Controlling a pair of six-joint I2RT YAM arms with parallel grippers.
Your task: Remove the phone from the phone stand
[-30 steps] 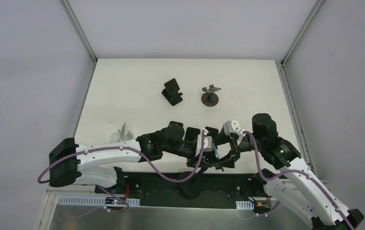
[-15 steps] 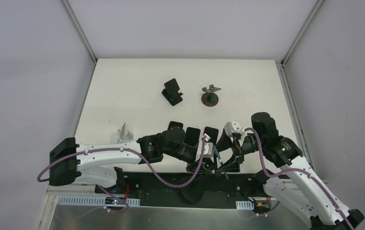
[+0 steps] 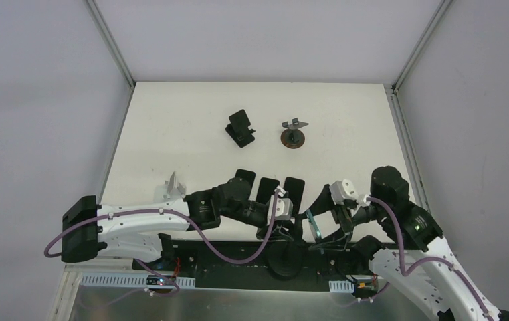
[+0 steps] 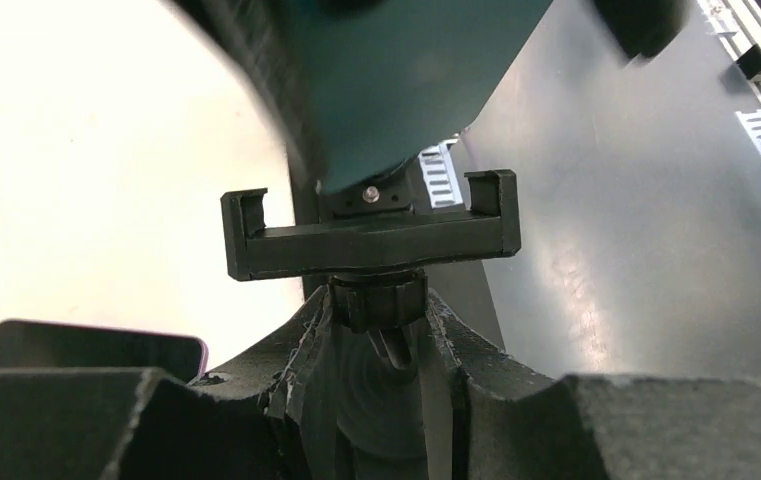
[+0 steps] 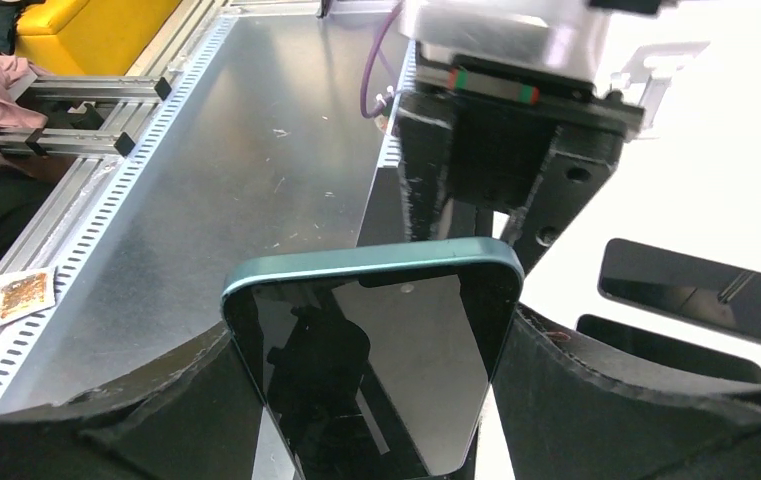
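Note:
My right gripper (image 5: 371, 345) is shut on a teal-edged phone (image 5: 376, 370), gripping its two long sides with the dark screen facing the camera. In the top view the phone (image 3: 313, 224) is held in the right gripper (image 3: 330, 232) over the table's near edge, apart from the stand. My left gripper (image 4: 381, 325) is shut on the neck of the black phone stand (image 4: 371, 235). Its cradle is empty, and the phone (image 4: 406, 80) is a blurred shape beyond it. The left gripper (image 3: 279, 231) sits just left of the phone.
Three dark phones (image 3: 267, 188) lie side by side on the table behind the grippers; two show in the right wrist view (image 5: 691, 290). A black stand (image 3: 240, 128), a round-based metal stand (image 3: 293, 135) and a pale stand (image 3: 173, 182) sit on the table. Metal framing (image 5: 256, 150) lies below the near edge.
The right gripper has drawn back to the right and toward the near edge with the phone, which has come out of the cradle. The left gripper has shifted slightly with the stand.

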